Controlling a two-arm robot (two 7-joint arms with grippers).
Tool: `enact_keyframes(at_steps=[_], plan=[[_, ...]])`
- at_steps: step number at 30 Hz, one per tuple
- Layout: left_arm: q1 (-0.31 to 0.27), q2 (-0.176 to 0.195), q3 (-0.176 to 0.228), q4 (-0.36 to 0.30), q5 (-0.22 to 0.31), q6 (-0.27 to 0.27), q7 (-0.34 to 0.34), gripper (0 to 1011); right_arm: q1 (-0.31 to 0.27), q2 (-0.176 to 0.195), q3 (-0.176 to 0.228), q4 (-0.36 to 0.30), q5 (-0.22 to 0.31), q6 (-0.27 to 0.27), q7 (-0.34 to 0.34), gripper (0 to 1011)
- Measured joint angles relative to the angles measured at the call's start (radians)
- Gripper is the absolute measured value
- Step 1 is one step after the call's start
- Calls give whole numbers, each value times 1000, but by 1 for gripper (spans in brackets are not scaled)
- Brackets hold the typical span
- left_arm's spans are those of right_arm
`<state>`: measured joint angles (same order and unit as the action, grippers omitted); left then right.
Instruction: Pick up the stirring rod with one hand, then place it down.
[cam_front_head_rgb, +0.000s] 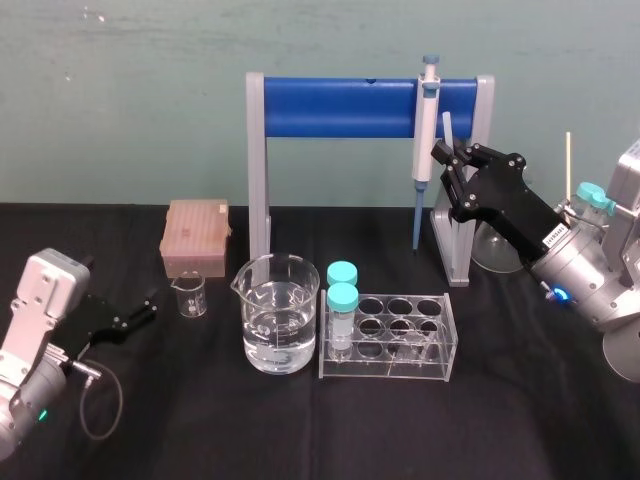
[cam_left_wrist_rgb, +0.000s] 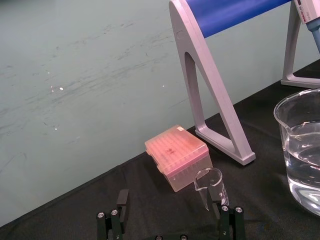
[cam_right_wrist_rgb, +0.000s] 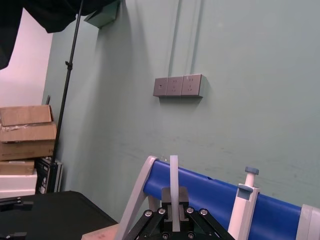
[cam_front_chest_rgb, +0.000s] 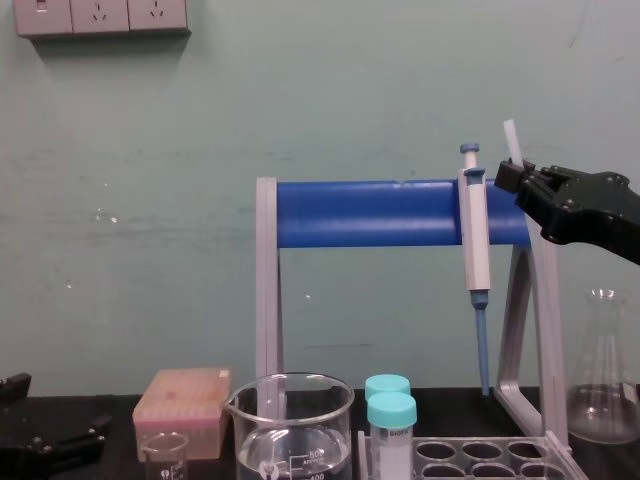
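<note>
right end effector (cam_front_head_rgb: 447, 158) clamping the stirring rod (cam_front_head_rgb: 447, 128), a thin, straight, translucent whitish stick, standing upright in the air just beside the hanging pipette (cam_front_head_rgb: 426, 130); left end effector (cam_front_head_rgb: 140, 312) resting low over the table (cam_front_head_rgb: 520, 400), fingers spread

The left end effector (cam_left_wrist_rgb: 171, 212) holds its black fingers (cam_left_wrist_rgb: 112, 222) apart over the black bench (cam_left_wrist_rgb: 70, 215), and a small clear glass beaker (cam_left_wrist_rgb: 210, 187) stands just past one finger, perhaps touching it. Beyond sits a pink translucent lidded box (cam_left_wrist_rgb: 176, 152), near the foot of a grey stand (cam_left_wrist_rgb: 210, 95) carrying a blue bar (cam_left_wrist_rgb: 225, 12). A large clear glass beaker of water (cam_left_wrist_rgb: 300, 150) is cut off at the edge.
</note>
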<state>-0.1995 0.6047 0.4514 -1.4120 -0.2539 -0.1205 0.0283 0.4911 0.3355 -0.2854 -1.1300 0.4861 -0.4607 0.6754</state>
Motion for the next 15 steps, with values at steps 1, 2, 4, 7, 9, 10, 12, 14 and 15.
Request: enact_keyframes(at_steps=[1, 2, 4, 7, 9, 10, 12, 14, 15], plan=[[0, 0, 0, 0, 0, 0, 0, 1000, 0, 0, 0, 0, 0, 0, 0, 67], [0, 0, 0, 0, 0, 0, 0, 1000, 0, 0, 0, 0, 0, 0, 0, 67], [0, 0, 0, 0, 0, 0, 0, 1000, 0, 0, 0, 0, 0, 0, 0, 67], [0, 0, 0, 0, 0, 0, 0, 1000, 0, 0, 0, 0, 0, 0, 0, 67], [0, 0, 0, 0, 0, 0, 0, 1000, 0, 0, 0, 0, 0, 0, 0, 67], [0, 0, 0, 0, 0, 0, 0, 1000, 0, 0, 0, 0, 0, 0, 0, 67], [0, 0, 0, 0, 0, 0, 0, 1000, 0, 0, 0, 0, 0, 0, 0, 67], [0, 0, 0, 0, 0, 0, 0, 1000, 0, 0, 0, 0, 0, 0, 0, 67], [0, 0, 0, 0, 0, 0, 0, 1000, 0, 0, 0, 0, 0, 0, 0, 67]])
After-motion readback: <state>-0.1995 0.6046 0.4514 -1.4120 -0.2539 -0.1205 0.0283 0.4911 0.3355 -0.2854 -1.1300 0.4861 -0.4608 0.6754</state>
